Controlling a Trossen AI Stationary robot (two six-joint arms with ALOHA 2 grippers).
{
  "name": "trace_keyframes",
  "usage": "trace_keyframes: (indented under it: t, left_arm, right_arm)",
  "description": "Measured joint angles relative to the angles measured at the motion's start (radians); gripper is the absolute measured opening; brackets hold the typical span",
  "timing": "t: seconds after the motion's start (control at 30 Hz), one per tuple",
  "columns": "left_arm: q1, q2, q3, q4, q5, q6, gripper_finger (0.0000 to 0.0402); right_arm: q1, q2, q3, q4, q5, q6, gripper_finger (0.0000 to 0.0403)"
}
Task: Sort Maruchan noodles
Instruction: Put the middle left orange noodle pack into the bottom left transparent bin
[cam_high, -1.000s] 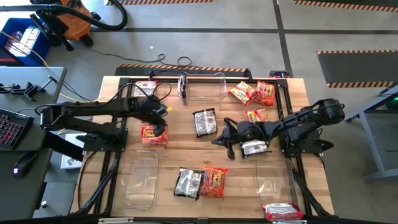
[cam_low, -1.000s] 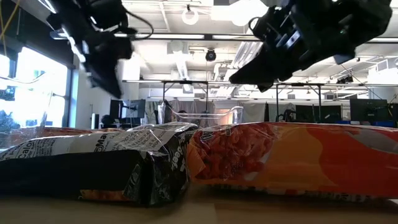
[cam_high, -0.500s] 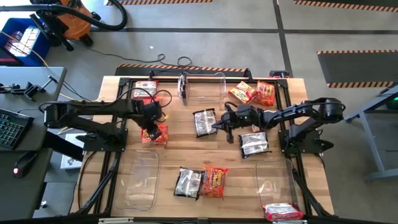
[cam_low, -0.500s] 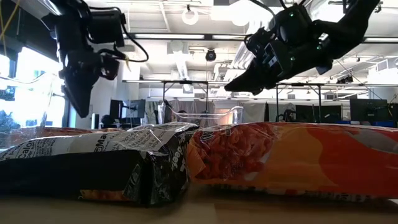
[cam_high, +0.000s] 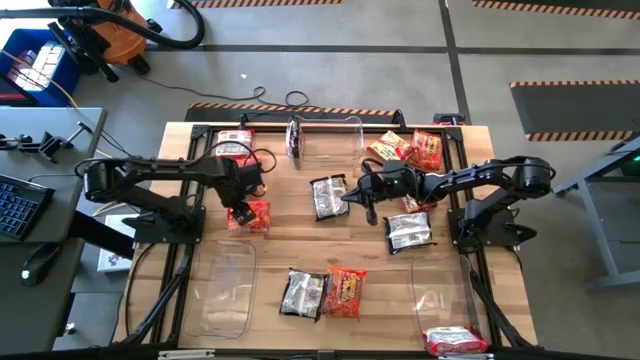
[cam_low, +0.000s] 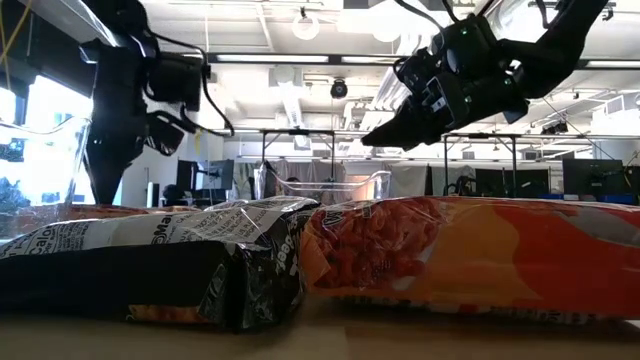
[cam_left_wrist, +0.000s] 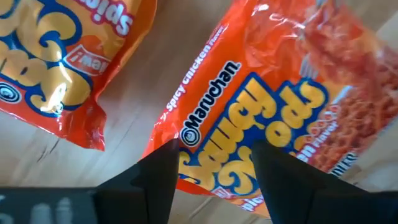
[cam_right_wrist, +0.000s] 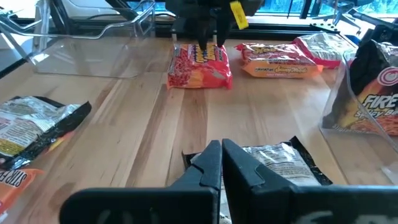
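Sorting looks barely begun: noodle packets (cam_high: 324, 293) lie scattered over the table (cam_high: 280, 250). Left gripper (cam_high: 241, 212) hovers open over an orange packet (cam_left_wrist: 273, 112); right gripper (cam_high: 366, 200), closed and empty, hangs beside a dark packet (cam_high: 328, 195).

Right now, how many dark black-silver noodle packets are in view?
4 dark packets: one mid-table, one right of it, one near the front edge, one upright in the far clear bin. More may be hidden.
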Motion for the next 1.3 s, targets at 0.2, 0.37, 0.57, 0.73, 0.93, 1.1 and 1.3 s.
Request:
trace_keyframes:
  t: [0.2, 0.37, 0.57, 0.73, 0.93, 1.1, 1.3]
  left_arm:
    - [0.0, 0.075, 0.006, 0.011, 0.03, 0.066, 0.0173]
    - [0.0, 0.096, 0.005, 0.024, 0.035, 0.098, 0.0118]
    - [0.0, 0.063, 0.001, 0.057, 0.038, 0.114, 0.0032]
    - [-0.004, 0.0, -0.003, 0.154, 0.028, 0.124, 0.0004]
    - [-0.048, -0.05, -0.003, 0.292, 0.007, 0.166, 0.0]
    - [-0.094, -0.051, -0.003, 0.424, -0.038, 0.166, 0.0]
    - [-0.129, -0.064, -0.003, 0.551, -0.126, 0.141, 0.0]
  right_arm:
    - [0.0, 0.0, 0.0, 0.0, 0.0, 0.003, 0.0]
    - [0.0, 0.0, 0.0, -0.001, 0.0, 0.005, 0.0]
    - [0.0, 0.0, 0.0, 0.007, 0.002, 0.054, 0.0]
    - [0.0, 0.001, 0.0, 0.013, 0.067, 0.147, 0.0013]
    - [0.0, 0.001, 0.0, 0.013, 0.083, 0.274, 0.0079]
    - [0.0, 0.001, 0.0, 0.013, 0.083, 0.401, 0.0153]
    - [0.002, 0.012, 0.001, 0.054, 0.081, 0.559, 0.0235]
